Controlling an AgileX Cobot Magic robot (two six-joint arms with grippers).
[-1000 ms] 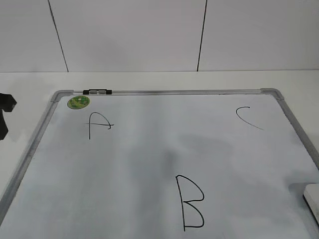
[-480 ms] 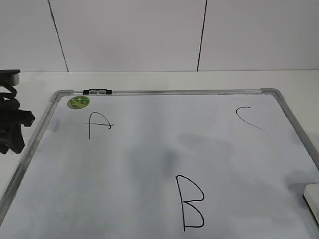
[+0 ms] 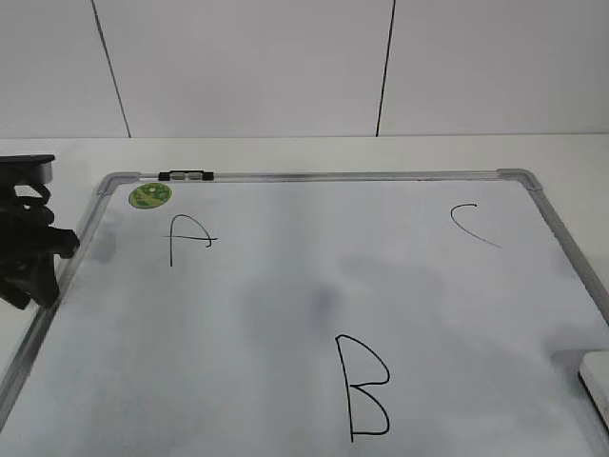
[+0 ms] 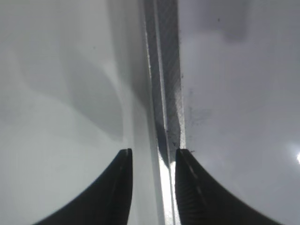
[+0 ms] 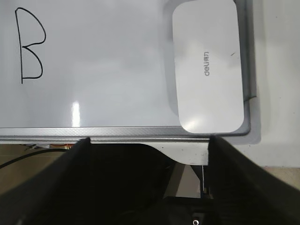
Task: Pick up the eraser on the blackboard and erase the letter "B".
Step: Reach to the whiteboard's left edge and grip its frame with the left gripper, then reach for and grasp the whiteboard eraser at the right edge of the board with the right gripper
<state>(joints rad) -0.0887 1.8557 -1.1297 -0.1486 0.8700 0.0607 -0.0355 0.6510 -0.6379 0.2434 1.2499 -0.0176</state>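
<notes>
Eraser (image 5: 209, 65) lies flat on the blackboard (image 3: 285, 286), in its near right corner; you see it whole in the right wrist view, white, grey lettering up, long side running along the frame's right rail and one short end just beside the near rail. In the exterior view only a sliver of it (image 3: 597, 381) shows at the right edge.

The letter "B" (image 3: 364, 386) sits near the board's front edge, about centre, unsmudged; in the right wrist view it (image 5: 29, 45) is well apart from the eraser, with bare board between them. The smaller "A" (image 3: 187, 236) stands toward the far left, the curved "C" (image 3: 472, 225) toward the far right, and the green sticker (image 3: 150, 195) in the far left corner, just beside a black clip (image 3: 186, 175) on the top rail.

Your left gripper (image 4: 152, 161) is over the board's left rail (image 4: 165, 84), fingers parted with nothing between them, one tip either side of the metal strip; whether they touch it you cannot tell. In the exterior view it (image 3: 33, 271) shows as a dark shape at the left edge of the frame.

Your right gripper (image 5: 147, 140) hangs spread wide, unloaded, above the near rail, eraser just ahead of its right finger (image 5: 243, 183). Not touching the eraser.
</notes>
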